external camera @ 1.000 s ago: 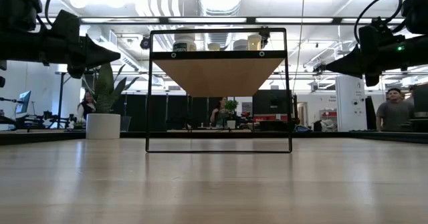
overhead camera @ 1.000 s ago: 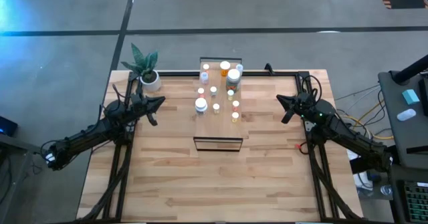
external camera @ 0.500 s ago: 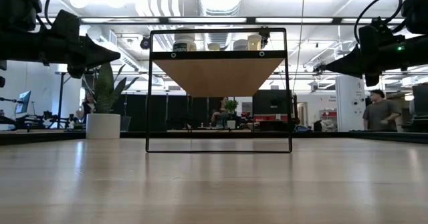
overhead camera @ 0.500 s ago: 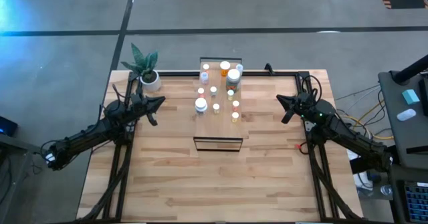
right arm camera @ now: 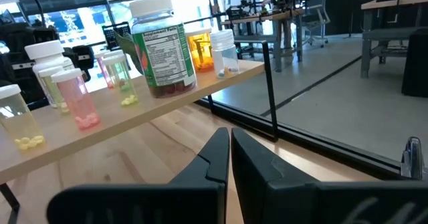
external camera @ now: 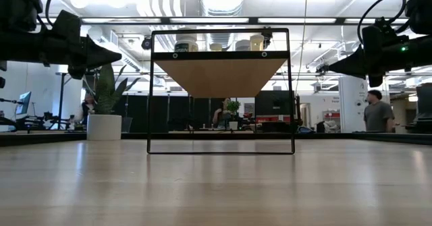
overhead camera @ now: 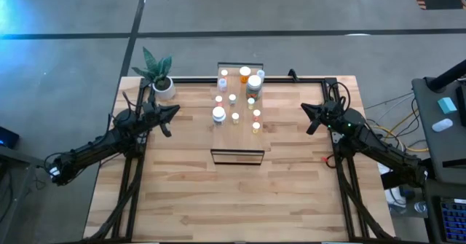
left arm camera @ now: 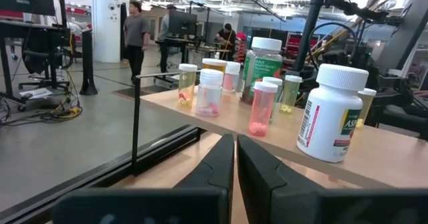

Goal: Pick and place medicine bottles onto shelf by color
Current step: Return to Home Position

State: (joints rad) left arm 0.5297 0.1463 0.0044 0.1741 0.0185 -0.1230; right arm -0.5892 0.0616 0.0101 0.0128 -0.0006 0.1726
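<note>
Every one of the medicine bottles in view stands on top of the shelf, in the far middle of the tabletop. None shows on the bare wood around it, so the placing looks finished. Whether the colours are grouped correctly is hard to judge from above. The left arm is drawn back to the left edge and the right arm to the right edge, both well apart from the shelf. Each arm's jaws are closed together and hold nothing. Only parking the arms seems left.
</note>
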